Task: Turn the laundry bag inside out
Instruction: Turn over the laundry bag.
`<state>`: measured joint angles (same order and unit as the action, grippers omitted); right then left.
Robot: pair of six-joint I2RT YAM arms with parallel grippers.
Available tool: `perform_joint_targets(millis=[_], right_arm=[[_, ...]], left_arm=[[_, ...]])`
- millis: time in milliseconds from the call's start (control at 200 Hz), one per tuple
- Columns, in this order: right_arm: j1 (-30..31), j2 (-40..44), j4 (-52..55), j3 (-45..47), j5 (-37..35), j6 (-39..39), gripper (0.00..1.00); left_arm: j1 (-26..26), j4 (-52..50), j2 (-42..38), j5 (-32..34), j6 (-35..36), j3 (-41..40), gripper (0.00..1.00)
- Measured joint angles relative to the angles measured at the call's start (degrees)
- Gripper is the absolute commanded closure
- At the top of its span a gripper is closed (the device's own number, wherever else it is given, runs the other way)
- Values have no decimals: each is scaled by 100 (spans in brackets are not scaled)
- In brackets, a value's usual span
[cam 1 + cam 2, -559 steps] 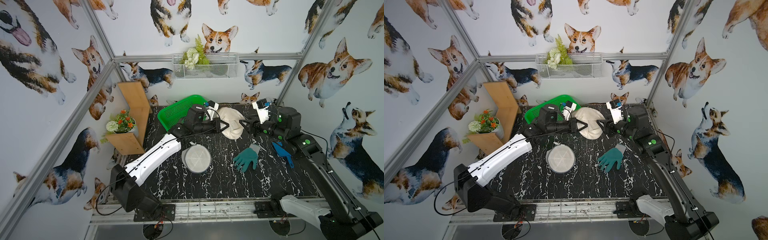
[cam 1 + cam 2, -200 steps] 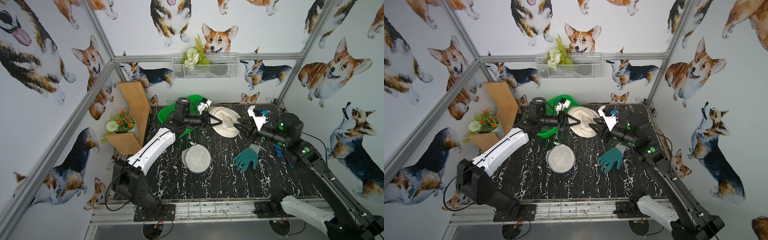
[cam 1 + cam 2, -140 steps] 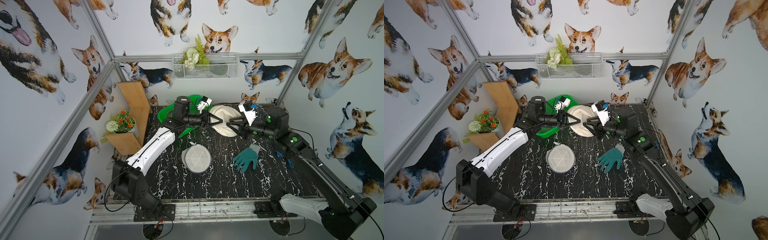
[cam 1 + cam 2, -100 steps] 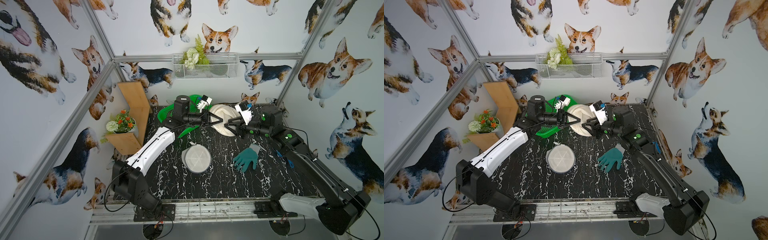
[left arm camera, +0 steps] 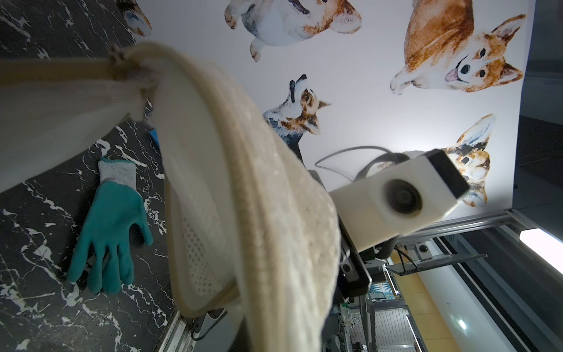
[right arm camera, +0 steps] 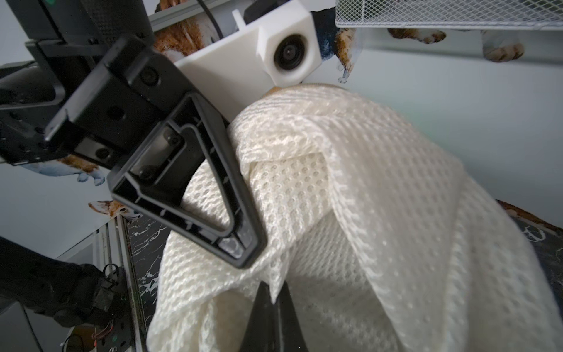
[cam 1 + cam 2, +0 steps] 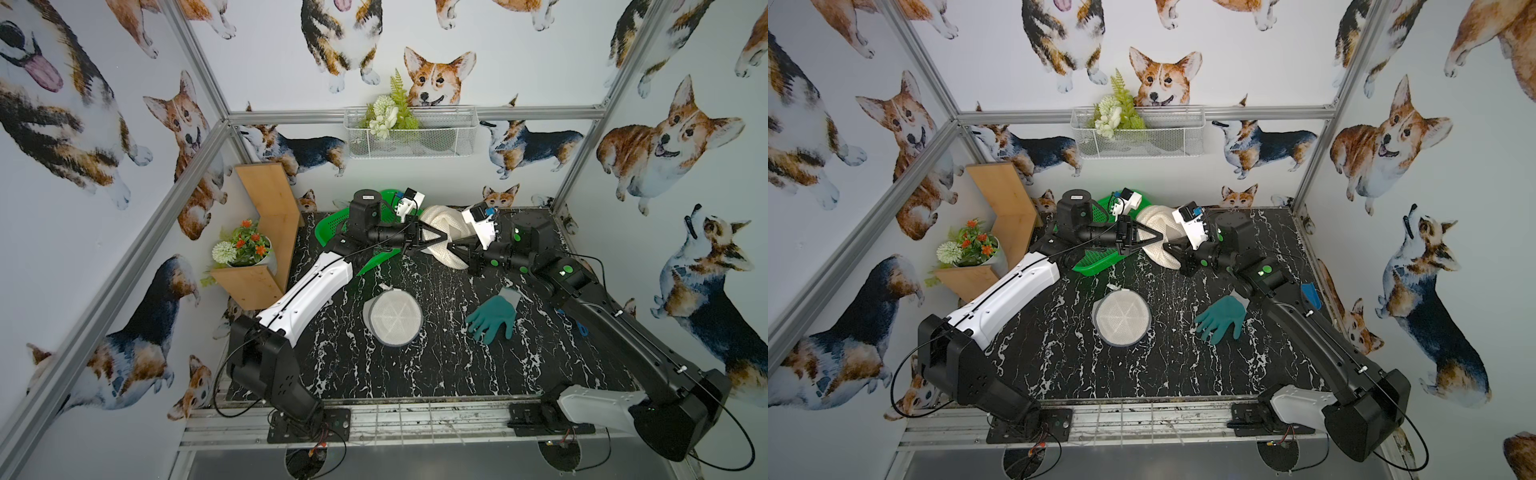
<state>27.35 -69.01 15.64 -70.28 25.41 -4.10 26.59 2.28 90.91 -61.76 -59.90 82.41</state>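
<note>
Laundry bag (image 7: 440, 218) — a cream mesh sack — is at the far side of the desk (image 7: 415, 374), caught between both grippers.

Toward the front of the black marbled surface lies a round mesh disc (image 7: 392, 318) with a grey rim. To its right, apart from it, is a teal glove (image 7: 492, 318), flat, with its fingers pointing toward the front. A blue item (image 7: 1310, 295) shows at the right edge, just beside the right arm.

Further back the two arms reach in from either side and meet almost tip to tip at the laundry bag (image 7: 1160, 255). The left gripper (image 7: 449, 238) is closed, pinching the mesh. In the right wrist view its black triangular finger presses into the fabric (image 6: 243, 257).

The right gripper (image 7: 453, 246) is also clamped tight. Its tips (image 6: 271, 295) nip a small fold of the weave, and the rest of the cloth drapes in loose folds around them. Whether the bag's lower edge touches the desk cannot be told.

Behind the left arm is a green basket (image 7: 328, 228). Further left a flower pot (image 7: 245, 249) stands on a wooden shelf (image 7: 270, 199). On the back wall hangs a wire basket (image 7: 440, 137) holding white flowers and fern — the farthest thing in view.
</note>
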Motion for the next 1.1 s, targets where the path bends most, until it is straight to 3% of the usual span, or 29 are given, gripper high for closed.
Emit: perform_joint_targets(millis=[75, 205, 305, 480, 631, 771, 891, 996, 1101], right_arm=[[2, 74, -87, 72, -68, -164, 100], [2, 267, -256, 267, -146, -767, 100], [2, 444, -330, 435, -251, -1453, 100], [-122, 730, -623, 557, -337, -2686, 100], [-234, 726, -859, 562, -367, -3333, 100], [-225, 651, -1010, 557, -264, -3526, 100], [-225, 579, -1084, 557, -133, -3661, 100], [-223, 577, -1156, 549, -79, -3757, 100], [-223, 610, -1200, 549, -9, -3803, 100]], left_arm=[[-4, 7, 0, 17, 2, 28, 82], [-118, -76, -129, 319, 227, 120, 41], [-273, -44, -542, 944, 588, -48, 27], [-455, 498, -1585, 1899, 1113, -1241, 27], [-291, 1078, -2111, 2146, 1392, -2090, 21], [184, 1488, -2107, 2081, 1508, -2288, 15], [608, 1725, -1836, 2059, 1641, -2157, 15], [678, 1812, -1578, 2155, 1661, -2055, 24], [680, 1908, -1419, 2288, 1633, -2055, 52]])
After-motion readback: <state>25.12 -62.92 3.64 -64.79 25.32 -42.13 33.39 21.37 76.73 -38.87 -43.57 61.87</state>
